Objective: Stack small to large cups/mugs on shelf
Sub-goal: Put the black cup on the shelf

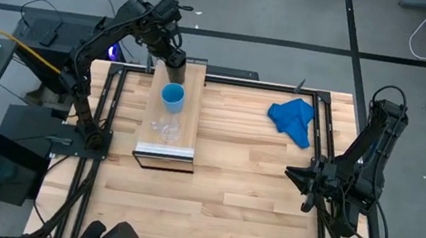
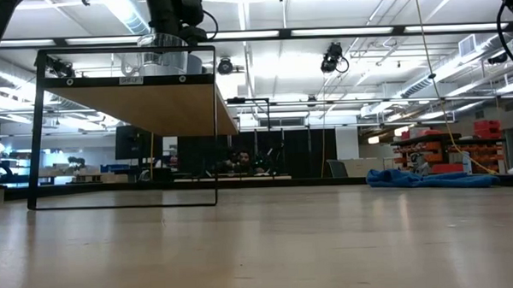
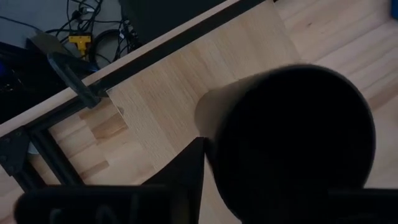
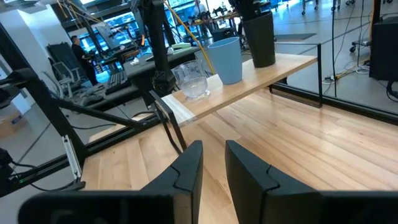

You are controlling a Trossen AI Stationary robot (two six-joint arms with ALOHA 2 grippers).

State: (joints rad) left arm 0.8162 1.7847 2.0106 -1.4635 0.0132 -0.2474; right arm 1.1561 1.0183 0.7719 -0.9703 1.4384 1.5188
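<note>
Black cup (image 1: 175, 71) at the far end of the shelf (image 1: 185, 136), with the left gripper (image 1: 173, 57) at it.

Along the shelf top the three cups stand in a row: the clear glass cup (image 1: 167, 127) toward the 6 o'clock end in the high view, the blue cup (image 1: 172, 97) in the middle, and the black cup at the 12 o'clock end, each apart from the next. The left gripper is down over the black cup; its wrist view shows one dark finger (image 3: 186, 171) just beside the cup's wall, and whether it is touching or gripping I cannot tell. The right gripper (image 4: 213, 163) waits at about 4 o'clock high above the tabletop (image 1: 227, 196), fingers parted and empty. A blue cloth (image 1: 295, 120) lies at about 2 o'clock.
</note>
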